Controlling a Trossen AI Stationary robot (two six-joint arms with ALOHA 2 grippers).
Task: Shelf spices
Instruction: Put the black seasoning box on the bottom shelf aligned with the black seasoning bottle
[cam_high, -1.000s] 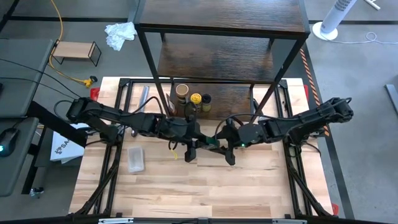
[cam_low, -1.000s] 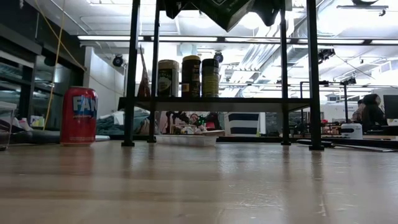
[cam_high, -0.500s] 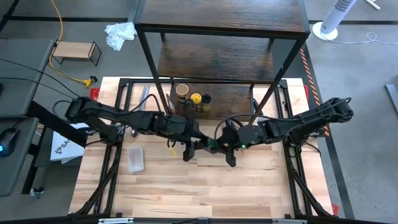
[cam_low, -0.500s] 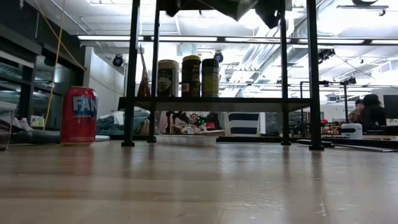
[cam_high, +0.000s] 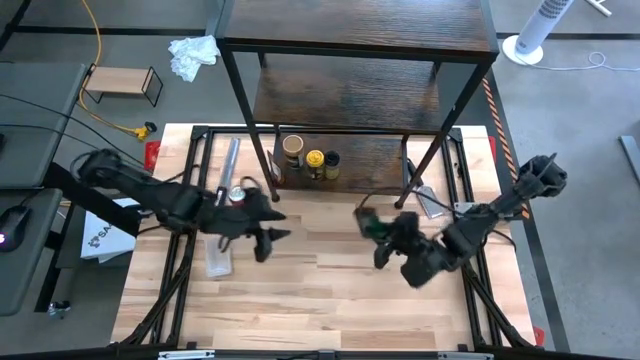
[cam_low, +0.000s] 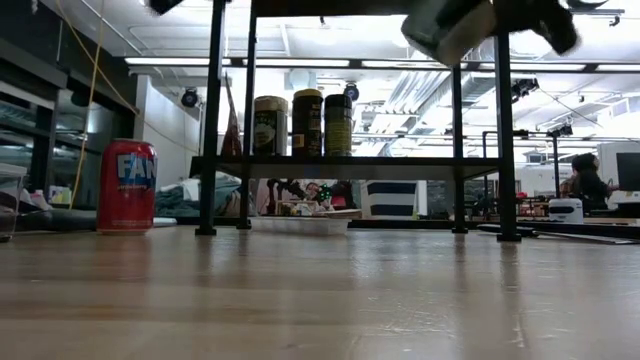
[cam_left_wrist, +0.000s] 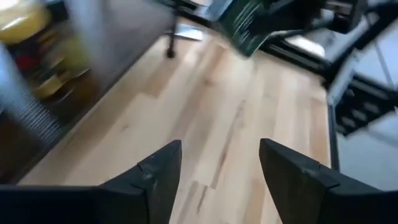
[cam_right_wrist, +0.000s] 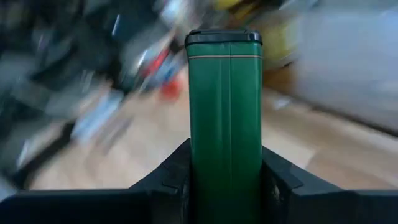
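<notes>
The big brown shelf stands at the far side of the wooden surface, and I will place everything from it. Three spice jars sit in a row on its lowest board: a tan-lidded jar, a yellow-lidded jar and a dark jar. In front of the shelf, toward its right legs, the right pincer hangs above the surface and pinches a green box with a dark lid between its two fingers. In front of the shelf's left legs, the left pincer is spread apart and holds nothing. A red can stands just beside the left arm. A flat clear plastic piece lies near it on the surface.
</notes>
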